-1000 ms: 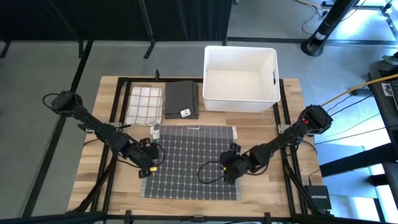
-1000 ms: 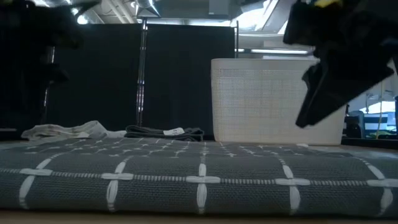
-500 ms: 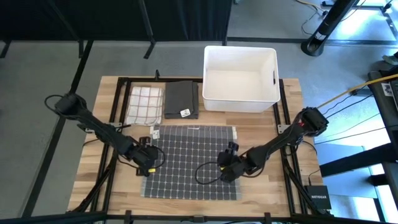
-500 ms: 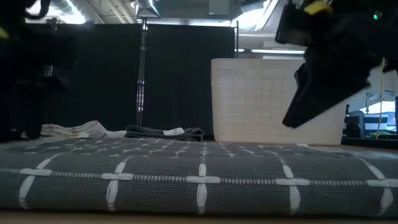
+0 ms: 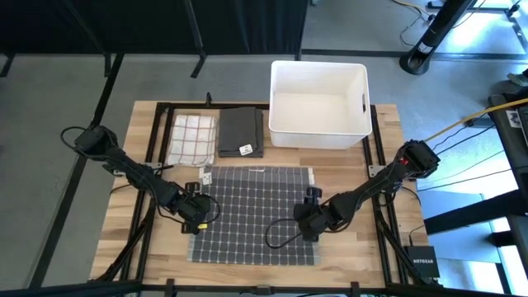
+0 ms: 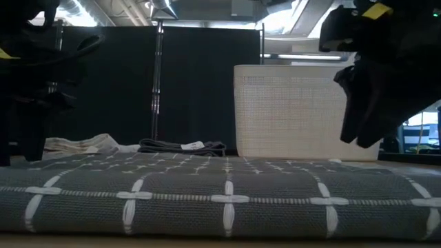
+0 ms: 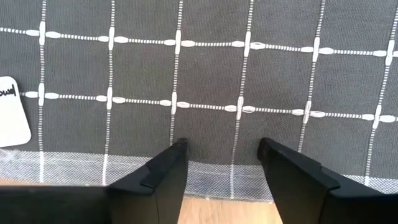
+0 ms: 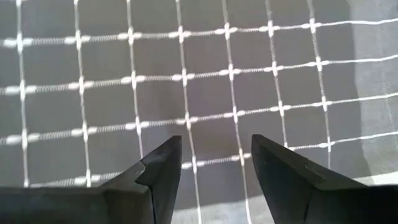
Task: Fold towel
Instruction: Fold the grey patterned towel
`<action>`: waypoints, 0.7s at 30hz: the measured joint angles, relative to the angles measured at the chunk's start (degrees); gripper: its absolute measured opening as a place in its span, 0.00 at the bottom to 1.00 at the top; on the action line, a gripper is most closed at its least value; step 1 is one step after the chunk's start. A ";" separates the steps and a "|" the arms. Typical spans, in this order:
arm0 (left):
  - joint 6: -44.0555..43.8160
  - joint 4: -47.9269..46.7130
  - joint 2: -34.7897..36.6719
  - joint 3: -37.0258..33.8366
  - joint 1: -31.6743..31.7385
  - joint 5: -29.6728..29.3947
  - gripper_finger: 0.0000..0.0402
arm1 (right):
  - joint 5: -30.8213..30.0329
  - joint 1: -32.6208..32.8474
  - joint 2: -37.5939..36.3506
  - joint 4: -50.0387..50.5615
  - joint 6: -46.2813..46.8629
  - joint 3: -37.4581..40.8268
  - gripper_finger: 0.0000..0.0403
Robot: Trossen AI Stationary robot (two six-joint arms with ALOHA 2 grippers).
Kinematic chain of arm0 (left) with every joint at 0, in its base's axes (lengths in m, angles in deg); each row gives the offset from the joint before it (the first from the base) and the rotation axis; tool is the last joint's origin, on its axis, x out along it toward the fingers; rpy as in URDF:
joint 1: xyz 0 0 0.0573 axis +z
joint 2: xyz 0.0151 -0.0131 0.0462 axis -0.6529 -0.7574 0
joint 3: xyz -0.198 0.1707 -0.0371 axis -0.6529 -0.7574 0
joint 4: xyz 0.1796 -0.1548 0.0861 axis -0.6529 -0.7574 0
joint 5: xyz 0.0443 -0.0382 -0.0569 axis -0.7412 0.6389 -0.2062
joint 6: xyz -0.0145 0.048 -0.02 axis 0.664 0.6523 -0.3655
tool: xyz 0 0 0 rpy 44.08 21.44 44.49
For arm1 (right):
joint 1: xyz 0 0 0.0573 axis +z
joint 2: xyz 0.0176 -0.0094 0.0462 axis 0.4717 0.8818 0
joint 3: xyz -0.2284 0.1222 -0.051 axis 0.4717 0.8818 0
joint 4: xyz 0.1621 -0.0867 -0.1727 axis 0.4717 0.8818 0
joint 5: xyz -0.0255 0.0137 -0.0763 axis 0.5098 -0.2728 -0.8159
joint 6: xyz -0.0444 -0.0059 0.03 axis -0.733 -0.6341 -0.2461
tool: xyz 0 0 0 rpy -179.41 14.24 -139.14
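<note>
Towel [image 5: 253,214], grey with a white grid, lies flat on the wooden table [image 5: 363,247]. Left gripper [image 7: 221,149] is at its left edge and right gripper [image 8: 214,152] is above its right part; both have fingers spread, holding nothing.

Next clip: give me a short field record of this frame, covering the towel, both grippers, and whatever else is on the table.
towel: grey gridded towel, spread flat at the table's near middle
left gripper: open, at the towel's left edge, holding nothing
right gripper: open, over the towel's right part, holding nothing
bin: white bin, empty, at the far side
other cloths: checked cloth and folded dark cloth, left of the bin
fold: not yet begun
</note>
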 joint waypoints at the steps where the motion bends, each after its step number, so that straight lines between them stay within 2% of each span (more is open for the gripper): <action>1: -0.06 -0.02 0.00 0.00 0.00 0.04 0.48 | 0.72 -0.17 -0.12 0.39 -0.73 -0.02 0.49; 11: -1.29 -0.37 -0.02 -0.11 0.00 0.15 0.46 | 12.65 -4.26 -0.14 1.66 -2.36 1.66 0.49; 16: -1.29 -0.48 -0.05 -0.13 0.00 0.15 0.47 | 15.06 -3.66 -0.14 1.66 -2.36 3.18 0.49; 21: -1.29 -0.50 -0.09 -0.15 -0.02 0.15 0.46 | 14.27 -3.28 -0.42 0.62 -2.35 6.30 0.49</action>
